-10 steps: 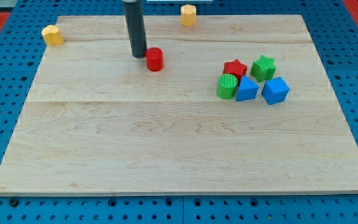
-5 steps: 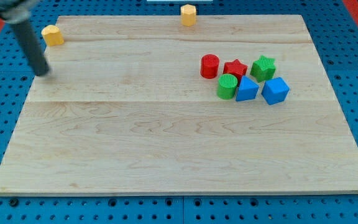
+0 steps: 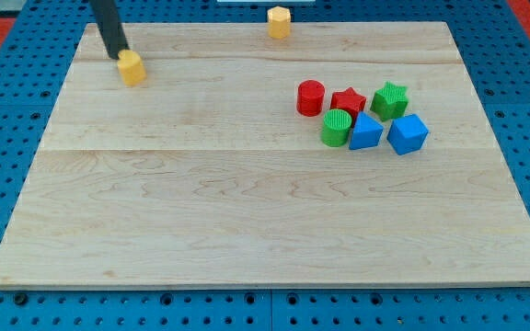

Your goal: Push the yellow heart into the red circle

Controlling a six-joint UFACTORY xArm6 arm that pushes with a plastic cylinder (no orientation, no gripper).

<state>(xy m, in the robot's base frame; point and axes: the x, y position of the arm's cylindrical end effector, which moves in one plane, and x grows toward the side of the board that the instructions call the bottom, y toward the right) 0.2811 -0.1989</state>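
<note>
The yellow heart (image 3: 132, 67) lies on the wooden board (image 3: 265, 211) near the view's top left. My tip (image 3: 116, 56) sits just to its upper left, touching or nearly touching it. The red circle (image 3: 311, 97) stands right of centre, at the left end of a cluster of blocks, well to the right of the heart.
The cluster holds a red star (image 3: 348, 100), a green star (image 3: 390, 98), a green cylinder (image 3: 336, 127) and two blue blocks (image 3: 366, 132) (image 3: 408, 134). A yellow hexagonal block (image 3: 279, 20) sits at the board's top edge.
The red circle went from upper centre to the cluster between the earlier frames. The tip then swung left, and now the yellow heart has shifted right and down with the tip behind it.
</note>
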